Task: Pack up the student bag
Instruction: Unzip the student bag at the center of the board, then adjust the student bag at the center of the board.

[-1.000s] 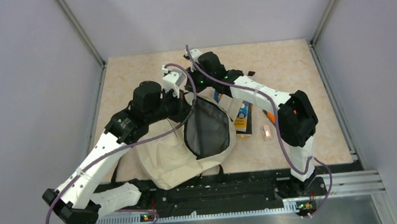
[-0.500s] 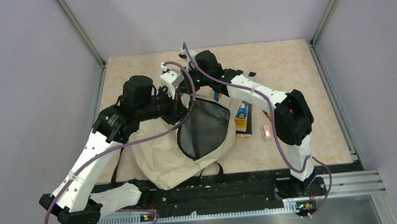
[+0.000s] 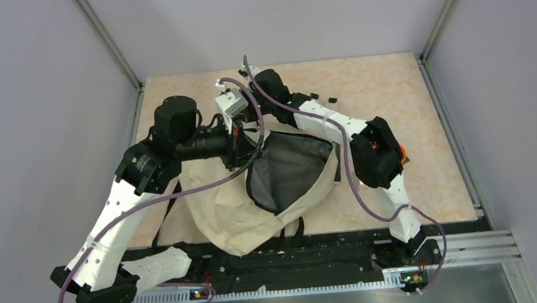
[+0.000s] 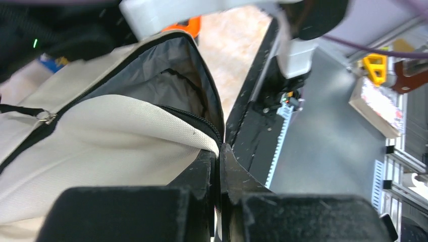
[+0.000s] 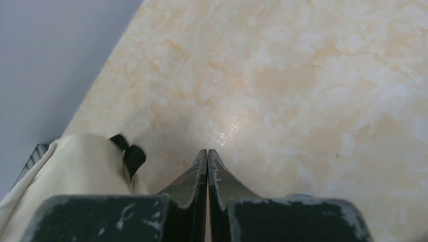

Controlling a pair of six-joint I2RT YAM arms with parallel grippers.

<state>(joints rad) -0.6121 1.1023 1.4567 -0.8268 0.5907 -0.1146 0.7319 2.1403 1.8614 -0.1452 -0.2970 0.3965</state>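
The student bag is a big beige canvas backpack lying near the table's front edge, its zipped mouth open and showing grey lining. My left gripper is shut on the bag's rim at the zipper edge and holds it up; the lining shows beyond it. My right gripper hovers just past the bag's far end. In the right wrist view it is shut with nothing seen between the tips, over bare table. The bag's end with a black strap lies to its left.
An orange item and a blue item peek past the bag's rim. Small black bits lie on the beige table behind the right arm. A black rail runs along the near edge. Grey walls enclose three sides.
Both arms have swung left. The bag's mouth has been pulled wider and now covers most of the book that lay to its right.
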